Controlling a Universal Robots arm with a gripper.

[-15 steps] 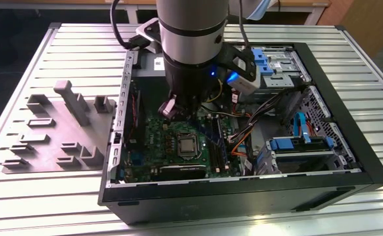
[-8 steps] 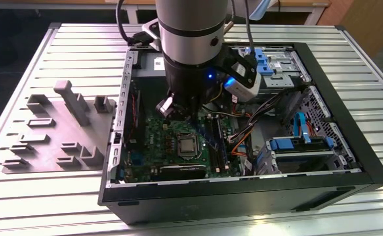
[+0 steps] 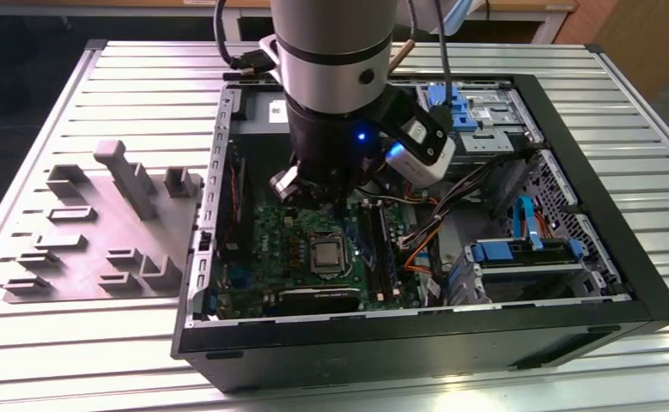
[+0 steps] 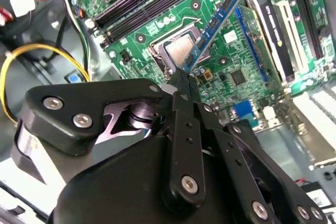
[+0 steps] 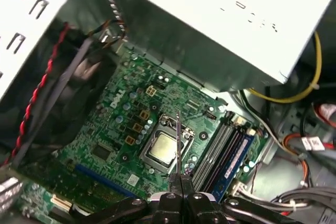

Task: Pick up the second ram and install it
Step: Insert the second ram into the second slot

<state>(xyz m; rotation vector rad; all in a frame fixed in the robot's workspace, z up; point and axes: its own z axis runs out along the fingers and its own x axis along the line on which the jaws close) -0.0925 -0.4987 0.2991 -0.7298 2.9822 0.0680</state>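
Blue-green and flat, the second ram (image 4: 212,24), a long thin circuit stick with a row of black chips, juts out from the fingertips, its long axis slanting off at an angle to the fingers and pointing away from them toward the board beneath. In the first wrist view the second ram (image 5: 179,140) is seen edge-on as a thin pale line. The black two-finger metal gripper (image 4: 185,77) is pinched together on the near end of the stick, one finger flat against each face, and nothing else touches it; in the first wrist view the gripper (image 5: 181,182) shows the same tight pinch. The stick's free end hangs beyond the fingertips beside the silver square processor socket (image 5: 164,148) of the large green motherboard (image 5: 105,145); whether it touches the board I cannot tell. Just to one side of the fingertips run the long black plastic slot strips (image 5: 218,148), and a blue stick with a pale label (image 5: 236,156) already sits in one of them. In the exterior view the arm reaches down into the open black computer case (image 3: 426,343), which lies on a ribbed grey metal table (image 3: 139,86).
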